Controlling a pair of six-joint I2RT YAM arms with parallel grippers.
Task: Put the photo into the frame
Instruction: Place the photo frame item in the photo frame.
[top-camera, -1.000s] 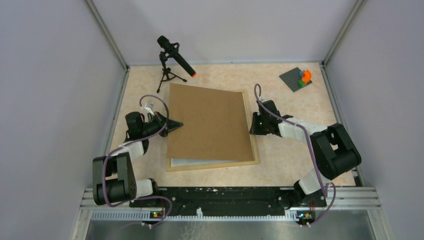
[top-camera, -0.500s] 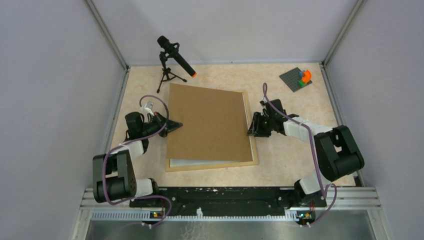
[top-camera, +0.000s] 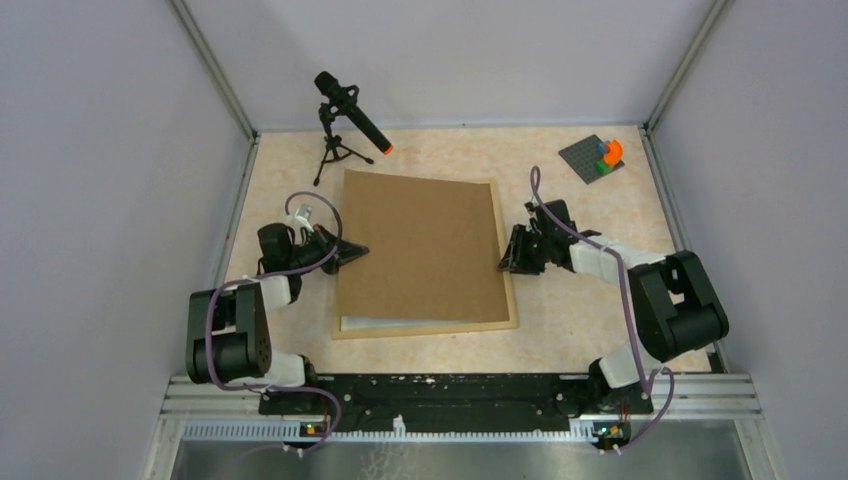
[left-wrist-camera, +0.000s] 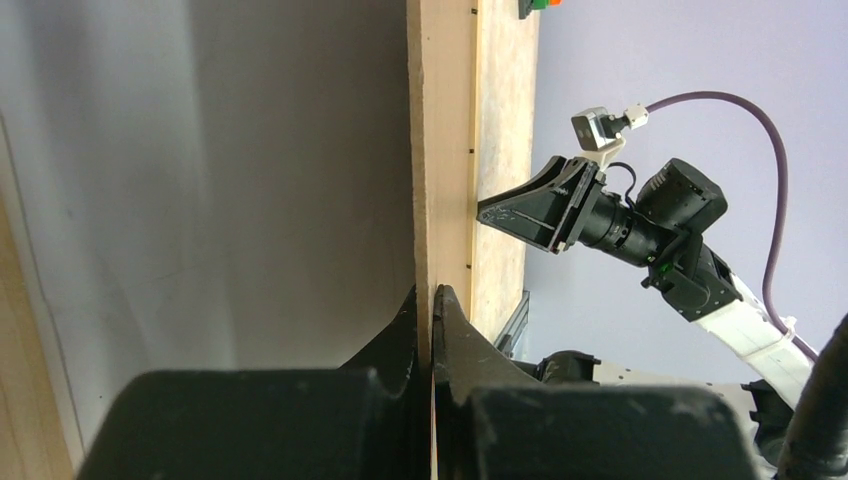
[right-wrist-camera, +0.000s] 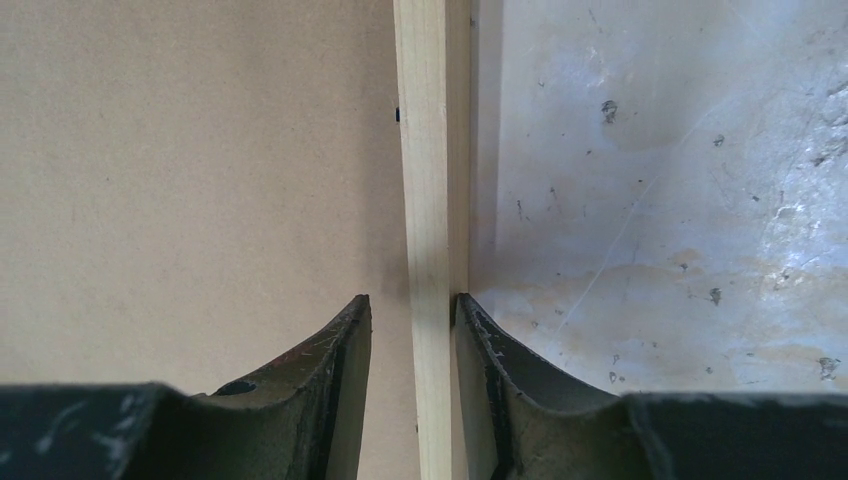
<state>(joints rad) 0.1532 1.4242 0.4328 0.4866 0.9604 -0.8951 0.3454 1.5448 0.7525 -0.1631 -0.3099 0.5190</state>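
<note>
A brown board (top-camera: 420, 245) covers the frame (top-camera: 430, 331). Our left gripper (top-camera: 358, 249) is clenched shut at the board's left edge. Our right gripper (top-camera: 505, 260) loosely straddles the frame's right rail, released. A microphone (top-camera: 352, 115) and toy bricks (top-camera: 600, 157) stand beyond.

Pale lavender walls (top-camera: 450, 60) closed me in at nine, twelve and three o'clock, joined by aluminium posts (top-camera: 216, 72). The beige marbled tabletop (top-camera: 560, 335) lay evenly lit before me. A microphone on a tripod (top-camera: 345, 110) stood at eleven o'clock, a grey plate of coloured bricks (top-camera: 590, 160) at one.
</note>
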